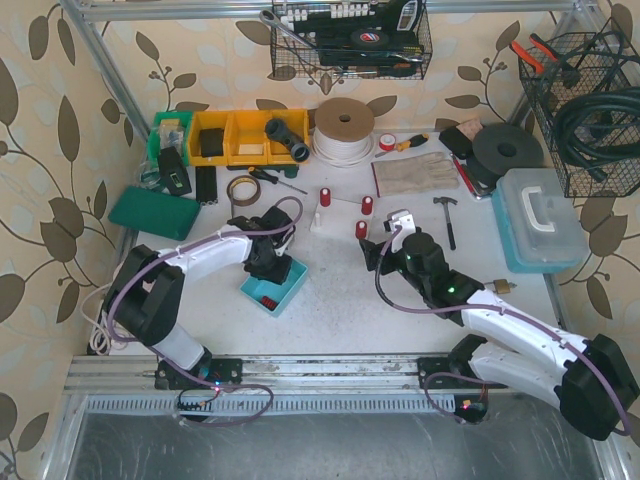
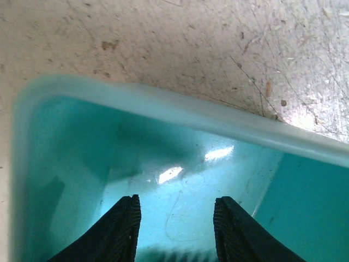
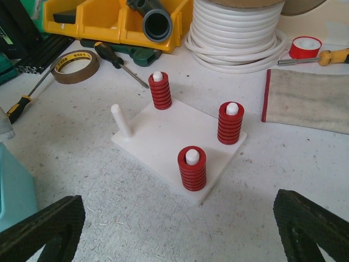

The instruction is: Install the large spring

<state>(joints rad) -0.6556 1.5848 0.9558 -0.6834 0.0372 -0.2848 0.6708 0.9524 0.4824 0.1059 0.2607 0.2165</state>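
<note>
Left gripper in teal bin, fingers part-open, empty; straddle red piece at bin's near edge before closing; right gripper wide open, empty; peg bare.

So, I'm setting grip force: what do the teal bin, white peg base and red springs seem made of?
Teal bin: likely moulded plastic, glossy; light glints on its floor, rim rounded.
White peg base: probably plastic, matte; even white, no shine.
Red springs: stacked coils with smooth red coating; metal underneath is likely, but hidden.
</note>
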